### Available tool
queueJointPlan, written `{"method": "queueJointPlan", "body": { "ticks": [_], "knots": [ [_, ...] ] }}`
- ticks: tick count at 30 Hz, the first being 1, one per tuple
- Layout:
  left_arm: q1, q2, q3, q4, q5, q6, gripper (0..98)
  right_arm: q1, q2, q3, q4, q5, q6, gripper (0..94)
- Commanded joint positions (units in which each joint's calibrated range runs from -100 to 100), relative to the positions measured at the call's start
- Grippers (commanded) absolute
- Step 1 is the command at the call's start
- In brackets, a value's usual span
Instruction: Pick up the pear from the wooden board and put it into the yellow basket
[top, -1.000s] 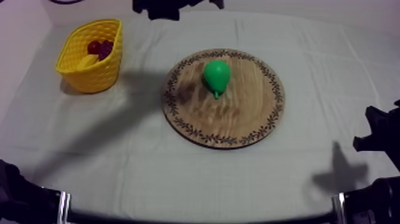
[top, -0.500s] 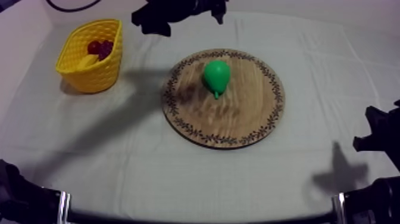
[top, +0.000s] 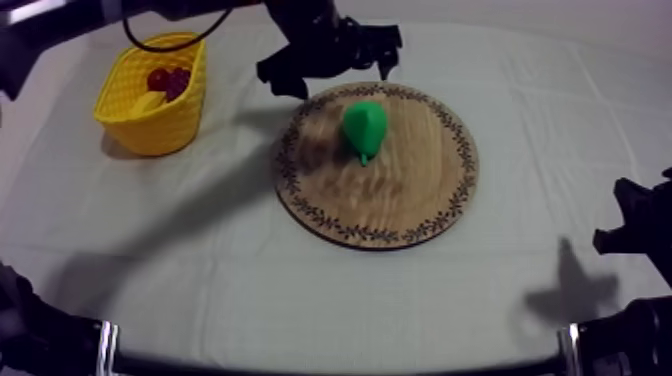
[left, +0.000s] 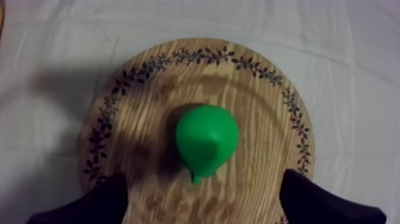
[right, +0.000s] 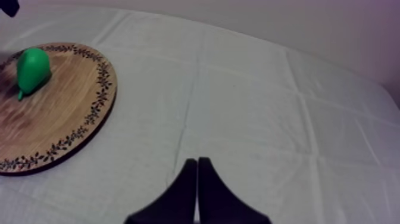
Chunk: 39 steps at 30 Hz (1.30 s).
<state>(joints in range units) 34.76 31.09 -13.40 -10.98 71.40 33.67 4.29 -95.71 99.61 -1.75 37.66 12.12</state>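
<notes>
Lying near the middle of the board (top: 400, 205) (left: 262, 173) (right: 62, 122), the pear (top: 363, 127) (left: 206, 141) (right: 32, 70) points its stem toward the near edge of the cloth (top: 300, 290) (right: 250, 107). The left gripper (top: 335, 72) (left: 205, 205) hovers over the board's far rim, just beyond the pear, with its fingers (left: 89, 202) spread wide and nothing between them. The basket (top: 152, 128) stands well apart at the far left, with a banana (top: 148, 101) and a small red fruit (top: 160, 78) inside. The right gripper (top: 635, 225) (right: 197, 179) sits low at the right side, fingers pressed together, empty.
</notes>
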Motion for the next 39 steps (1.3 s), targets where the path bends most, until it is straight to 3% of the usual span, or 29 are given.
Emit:
{"method": "queueJointPlan", "body": {
  "ticks": [1,19,27,34,39],
  "knots": [
    [0.0,3.4,-1.4,-0.16,0.1,0.2,96.6,0.0,0.0,0.1,0.0,0.0,0.0,0.3],
    [0.7,20.8,-14.6,-1.03,0.5,1.9,95.7,0.0,0.0,0.1,0.0,0.0,0.0,0.3],
    [0.3,24.6,-18.0,-2.06,0.4,2.2,91.0,0.0,0.0,0.1,0.0,0.0,0.0,0.3],
    [0.2,26.4,-19.4,-2.49,-0.3,2.4,81.3,0.0,0.0,0.1,0.0,0.0,0.0,0.3],
    [0.4,27.2,-19.6,-2.99,-0.5,2.5,64.6,0.0,0.0,0.1,0.0,0.0,0.0,0.3]
  ]
}}
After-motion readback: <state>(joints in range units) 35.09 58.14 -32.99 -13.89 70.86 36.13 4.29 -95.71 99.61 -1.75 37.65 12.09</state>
